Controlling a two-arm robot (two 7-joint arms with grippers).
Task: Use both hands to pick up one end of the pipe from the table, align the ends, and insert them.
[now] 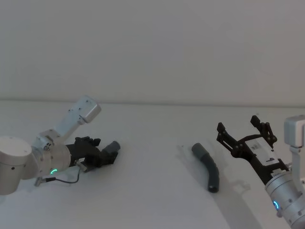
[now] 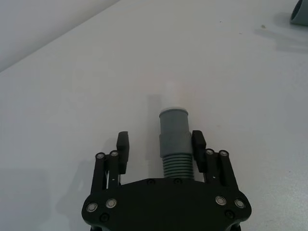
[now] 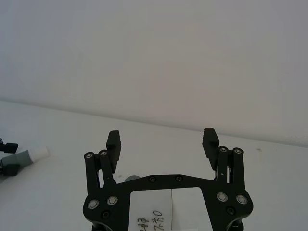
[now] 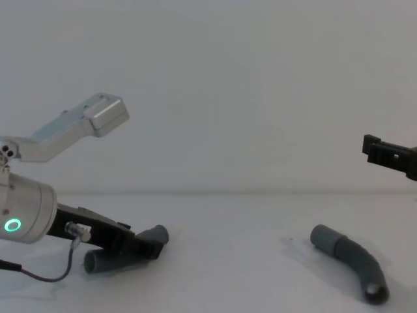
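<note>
One pipe piece [image 2: 174, 144] lies on the table [image 1: 152, 200] at the left, its smooth cuff ending in a whitish tip [image 2: 172, 103]. My left gripper [image 2: 161, 138] is low over it and open: one finger is close to the cuff, the other stands apart from it. In the head view this gripper [image 1: 106, 152] points right, with the cuff [image 1: 113, 146] sticking out past it. The second pipe piece [image 1: 208, 168] lies free at centre right, curved, with its cuffed end [image 4: 324, 237] toward the left. My right gripper [image 1: 240, 125] hangs open above the table to its right, holding nothing.
The white table runs wide between the two pieces, with a plain wall behind. A thin cable [image 1: 62, 180] loops beside the left wrist. In the right wrist view the left piece's tip [image 3: 38, 153] shows far off.
</note>
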